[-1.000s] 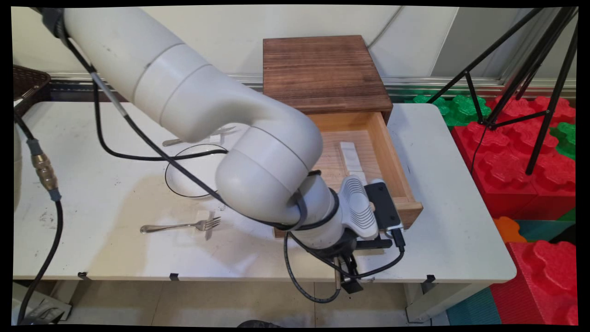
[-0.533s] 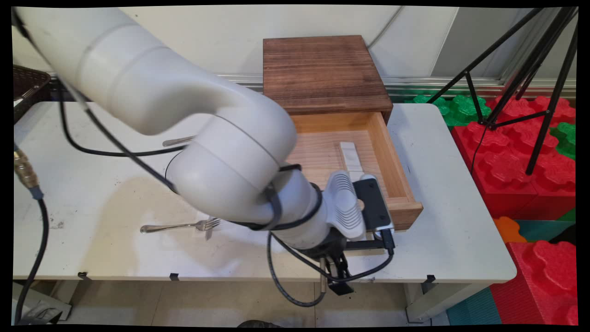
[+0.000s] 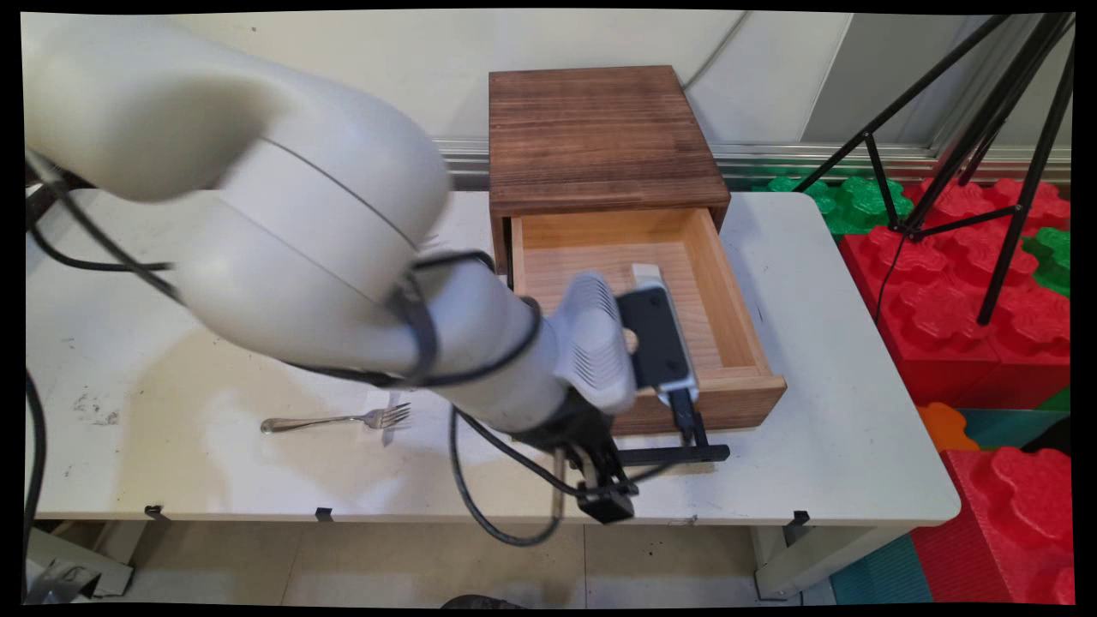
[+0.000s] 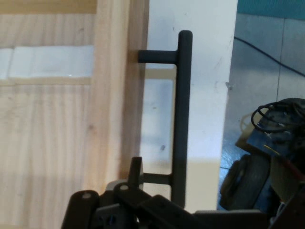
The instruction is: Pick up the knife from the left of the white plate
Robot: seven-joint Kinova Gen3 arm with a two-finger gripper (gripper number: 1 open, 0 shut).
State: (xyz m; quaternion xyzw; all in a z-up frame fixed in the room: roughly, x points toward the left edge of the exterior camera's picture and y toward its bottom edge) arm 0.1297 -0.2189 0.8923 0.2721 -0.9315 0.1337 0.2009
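White table carries a wooden drawer box, its drawer pulled open. Black bar handle runs lengthwise just ahead of the gripper; jaw state cannot be determined.

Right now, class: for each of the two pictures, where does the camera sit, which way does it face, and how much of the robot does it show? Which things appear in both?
Main view: fixed above the table's near side, looking down across it toward the wall; shows the white arm and claw.
Hand view: on the hand, looking along the claw onto the open drawer and its handle; only black linkage shows.
Shared: drawer, handle, white strip inside it.
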